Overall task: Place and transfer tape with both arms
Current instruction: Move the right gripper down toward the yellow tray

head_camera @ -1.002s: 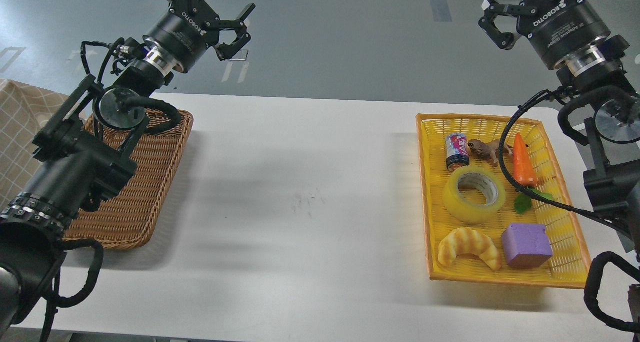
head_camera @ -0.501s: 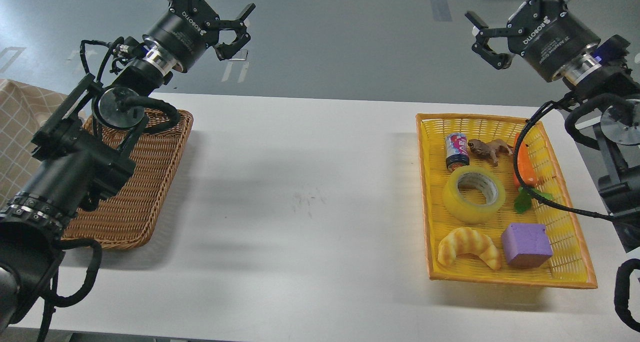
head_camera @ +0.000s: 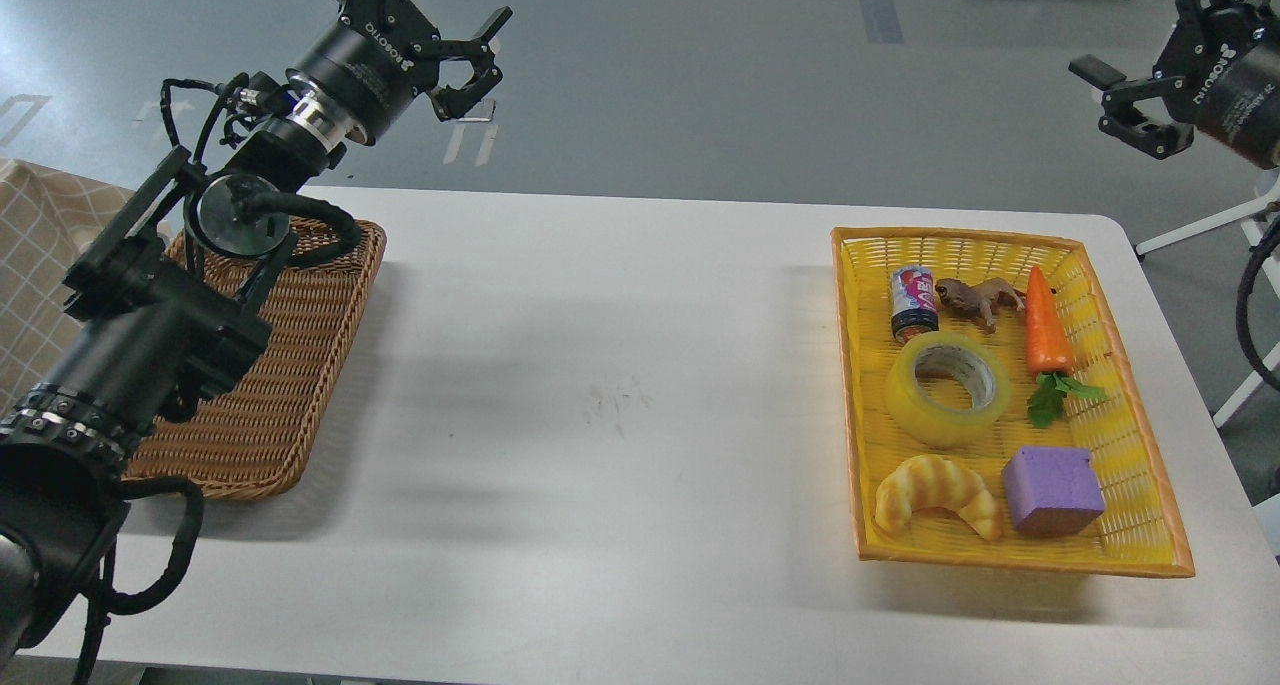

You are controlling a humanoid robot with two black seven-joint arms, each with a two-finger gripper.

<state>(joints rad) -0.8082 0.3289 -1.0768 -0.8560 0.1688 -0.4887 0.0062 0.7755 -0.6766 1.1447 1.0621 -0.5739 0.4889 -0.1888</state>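
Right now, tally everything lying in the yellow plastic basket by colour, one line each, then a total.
Translucent yellow, the roll of packing tape: 1
Golden, the croissant toy: 1
Purple, the foam block: 1
Orange with green leaves, the toy carrot: 1
Brown, the toy animal: 1
Red, white and blue, the small can: 1
Total: 6, all inside the yellow plastic basket.

My right tool point(head_camera: 1150, 95) swung out past the desk's point(head_camera: 620, 365) far right corner; a second ago it hung over the yellow basket's point(head_camera: 1150, 555) far edge. Arm and cable cleared off, so the carrot point(head_camera: 1046, 327) shows fully. Claws spread.
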